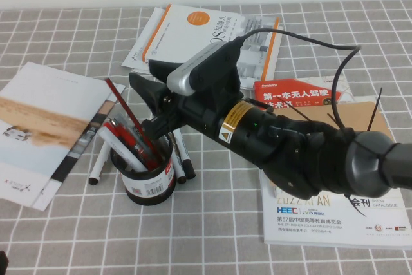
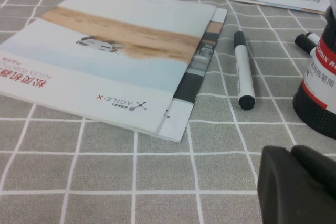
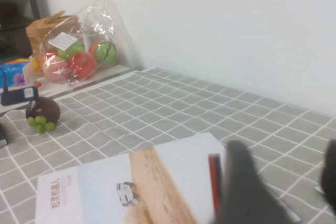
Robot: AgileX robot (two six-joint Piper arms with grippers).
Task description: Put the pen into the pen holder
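Note:
The pen holder [image 1: 149, 183] is a black mesh cup with a barcode label, standing left of centre and holding several red-and-white pens. The pen [image 1: 122, 104], a thin dark-red stick, stands tilted in the cup with its top leaning back-left. My right gripper [image 1: 143, 104] is open just above and behind the cup, with the pen beside its fingers and not clamped. In the right wrist view the pen [image 3: 214, 177] lies outside one finger of the right gripper [image 3: 286, 153]. My left gripper [image 2: 299, 182] is shut and empty, low near the table's front left, with the cup [image 2: 320, 93] beyond it.
A white booklet [image 1: 45, 127] lies left of the cup. White markers with black caps [image 1: 100, 162] [image 1: 183, 156] lie beside the cup. Magazines lie at the back [image 1: 206, 37] and right [image 1: 335, 210]. A bag of toy fruit [image 3: 79, 45] sits beyond the table's edge.

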